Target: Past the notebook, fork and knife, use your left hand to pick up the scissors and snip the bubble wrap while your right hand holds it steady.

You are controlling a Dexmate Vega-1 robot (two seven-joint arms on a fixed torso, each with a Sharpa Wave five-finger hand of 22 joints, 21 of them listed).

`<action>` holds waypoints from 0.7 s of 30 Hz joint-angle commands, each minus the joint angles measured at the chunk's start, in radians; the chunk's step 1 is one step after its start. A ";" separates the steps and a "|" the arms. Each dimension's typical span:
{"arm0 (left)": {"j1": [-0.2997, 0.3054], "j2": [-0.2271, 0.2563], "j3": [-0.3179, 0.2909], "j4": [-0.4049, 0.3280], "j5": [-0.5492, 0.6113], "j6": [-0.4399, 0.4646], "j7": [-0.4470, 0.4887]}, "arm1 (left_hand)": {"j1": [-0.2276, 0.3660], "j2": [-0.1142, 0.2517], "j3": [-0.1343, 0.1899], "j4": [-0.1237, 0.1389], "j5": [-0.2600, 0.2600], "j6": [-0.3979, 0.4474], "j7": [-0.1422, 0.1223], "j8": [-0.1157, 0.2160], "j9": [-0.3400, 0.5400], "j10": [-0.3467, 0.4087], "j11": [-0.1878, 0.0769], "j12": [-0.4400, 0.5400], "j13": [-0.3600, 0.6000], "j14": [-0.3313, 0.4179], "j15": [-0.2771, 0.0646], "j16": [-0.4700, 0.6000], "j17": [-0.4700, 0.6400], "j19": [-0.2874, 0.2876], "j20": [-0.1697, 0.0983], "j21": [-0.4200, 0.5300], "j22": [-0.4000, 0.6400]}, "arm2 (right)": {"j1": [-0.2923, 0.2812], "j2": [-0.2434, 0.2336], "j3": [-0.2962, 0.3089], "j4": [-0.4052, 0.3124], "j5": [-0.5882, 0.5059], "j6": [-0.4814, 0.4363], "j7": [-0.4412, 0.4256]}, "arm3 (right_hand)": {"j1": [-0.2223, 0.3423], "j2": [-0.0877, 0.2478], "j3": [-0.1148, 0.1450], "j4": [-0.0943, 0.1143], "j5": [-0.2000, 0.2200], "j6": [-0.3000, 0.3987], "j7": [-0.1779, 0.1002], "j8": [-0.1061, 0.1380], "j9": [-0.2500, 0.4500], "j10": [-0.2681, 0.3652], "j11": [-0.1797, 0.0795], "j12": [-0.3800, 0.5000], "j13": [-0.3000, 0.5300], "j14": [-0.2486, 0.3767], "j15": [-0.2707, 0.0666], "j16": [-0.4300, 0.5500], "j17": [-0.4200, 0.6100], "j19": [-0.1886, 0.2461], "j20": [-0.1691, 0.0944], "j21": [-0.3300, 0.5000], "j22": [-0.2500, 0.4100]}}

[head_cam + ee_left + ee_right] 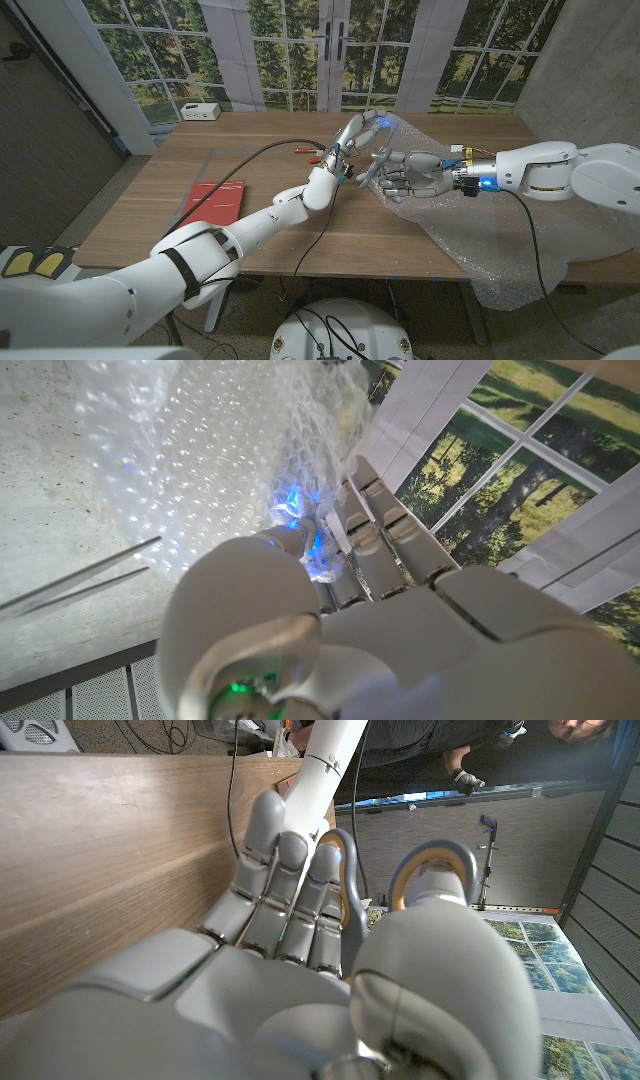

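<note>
The scissors [400,885] appear to be gripped by the right hand [410,175] at mid-table, while the bubble wrap [480,235], spread right, is lifted by the left hand [352,135], seemingly pinching it.

Lab or test room, forest-window backdrop [300,40], concrete wall [580,60], cabled table [200,160]

A wooden table [200,160] is seen standing in front of a wall of tall windows [290,45] with white frames, through which green trees and sunlit grass are shown. A grey concrete wall [575,60] is found to the right of the windows, and a dark grey-brown door [45,130] to their left. A small white box [201,112] is set on the table's far left corner, below the windows.
</note>
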 commanded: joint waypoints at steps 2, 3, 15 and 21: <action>0.003 0.010 -0.016 -0.020 0.012 -0.019 -0.010 | 0.005 0.001 0.003 -0.004 -0.003 0.011 -0.003 -0.008 -0.002 0.008 -0.002 0.001 -0.001 0.007 -0.084 -0.004 0.007 -0.005 -0.027 0.007 0.002 | 0.046 0.004 -0.032 0.007 -0.002 -0.017 0.007 | 0.000 0.006 -0.005 -0.004 -0.001 -0.001 0.007 0.005 0.002 0.001 -0.005 0.005 0.001 0.005 -0.136 -0.004 0.003 0.008 -0.073 0.000 0.005; 0.001 0.009 -0.016 -0.018 0.014 -0.019 -0.009 | 0.005 0.001 0.003 -0.005 -0.003 0.012 -0.003 -0.008 -0.003 0.008 -0.002 0.001 -0.002 0.007 -0.084 -0.005 0.007 -0.005 -0.027 0.007 0.002 | 0.049 0.003 -0.033 0.006 -0.004 -0.018 0.006 | 0.000 0.006 -0.005 -0.004 -0.001 -0.001 0.007 0.005 0.002 0.001 -0.003 0.005 0.002 0.003 -0.136 -0.006 0.001 0.009 -0.073 0.000 0.004; -0.019 -0.006 -0.010 0.027 0.020 -0.033 -0.004 | 0.005 0.001 0.004 -0.008 -0.006 0.023 -0.003 -0.014 -0.010 0.011 -0.002 0.001 -0.005 0.004 -0.084 -0.007 0.008 -0.009 -0.024 0.010 0.001 | 0.054 -0.004 -0.029 0.015 0.002 -0.017 0.008 | 0.001 0.008 -0.008 -0.004 -0.002 -0.001 0.006 0.005 0.002 0.001 -0.005 0.005 0.000 0.006 -0.136 -0.005 0.004 0.009 -0.072 -0.001 0.003; -0.031 -0.013 -0.004 0.054 0.022 -0.042 0.004 | 0.004 0.001 0.004 -0.009 -0.007 0.026 -0.001 -0.017 -0.014 0.014 -0.002 0.001 -0.007 0.004 -0.084 -0.007 0.009 -0.011 -0.023 0.012 0.001 | 0.036 -0.011 -0.012 0.019 0.003 -0.005 0.008 | 0.003 0.011 -0.010 -0.004 -0.003 -0.002 0.006 0.005 0.002 0.002 -0.004 0.006 -0.001 0.003 -0.136 -0.009 0.002 0.009 -0.072 -0.002 0.002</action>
